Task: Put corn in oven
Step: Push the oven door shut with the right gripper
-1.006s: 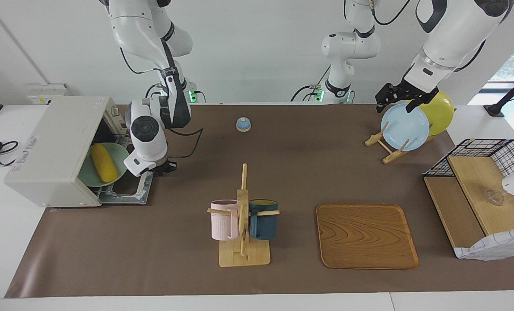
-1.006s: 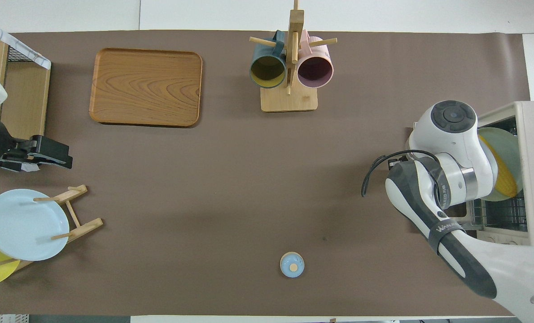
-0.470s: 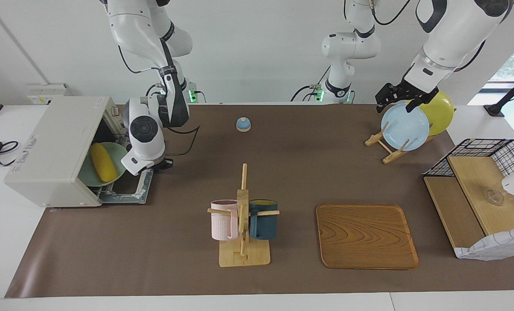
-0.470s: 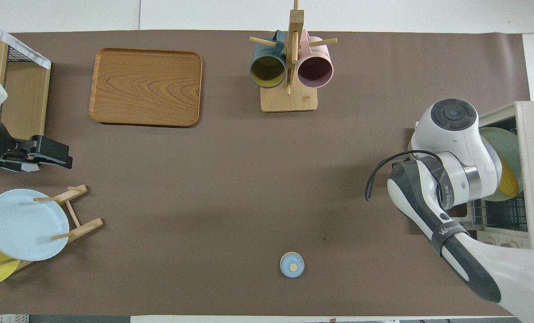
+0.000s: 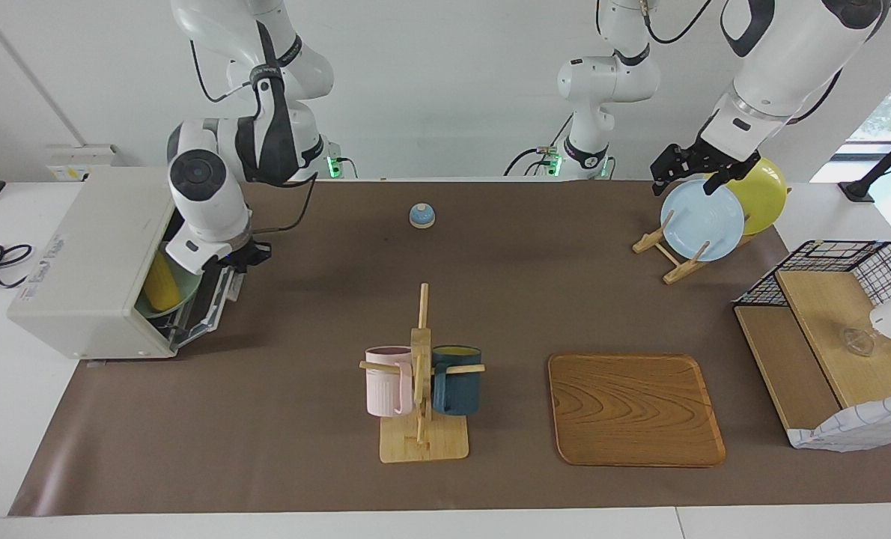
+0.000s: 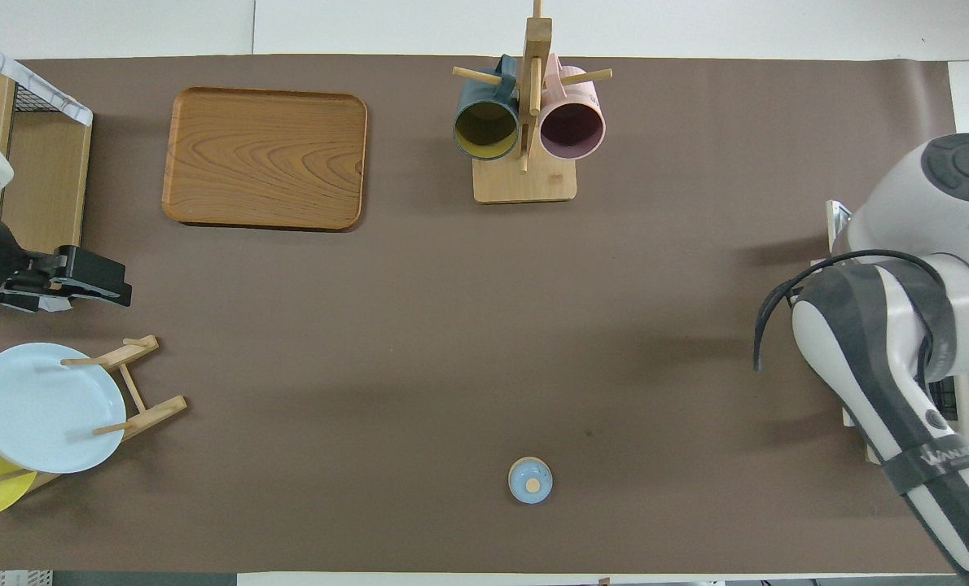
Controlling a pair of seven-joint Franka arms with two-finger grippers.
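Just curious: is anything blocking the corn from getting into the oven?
No. The corn already lies on a green plate inside the oven, whose door is still about half open.

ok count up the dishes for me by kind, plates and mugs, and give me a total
Plates: 3, the light blue plate and yellow plate on the wooden stand, the green plate under the corn in the oven.
Mugs: 2, the pink mug and dark blue mug.
Total: 5
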